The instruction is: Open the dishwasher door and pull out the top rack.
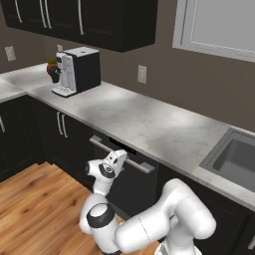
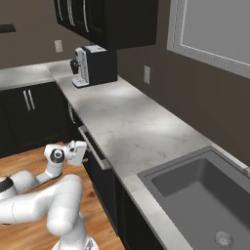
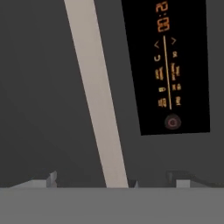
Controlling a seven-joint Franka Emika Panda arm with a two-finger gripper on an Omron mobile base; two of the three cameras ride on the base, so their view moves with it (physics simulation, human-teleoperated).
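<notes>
the jaws stand spread wide with nothing between them, their dark tips low in the hand view. the gripper [image 1: 121, 158] sits just in front of the handle [image 3: 97, 96], which crosses straight ahead of the jaws; touching or a hair apart, i cannot tell. the bar's long axis runs level along the top edge of the door [image 1: 130, 187], under the lip of the surface [image 1: 149, 124]. beside the bar in the hand view glows the control panel [image 3: 168, 65]. the door looks shut or barely cracked, so the rack is hidden behind it. judging by this, the jaws need to close across the bar, then draw back and down.
</notes>
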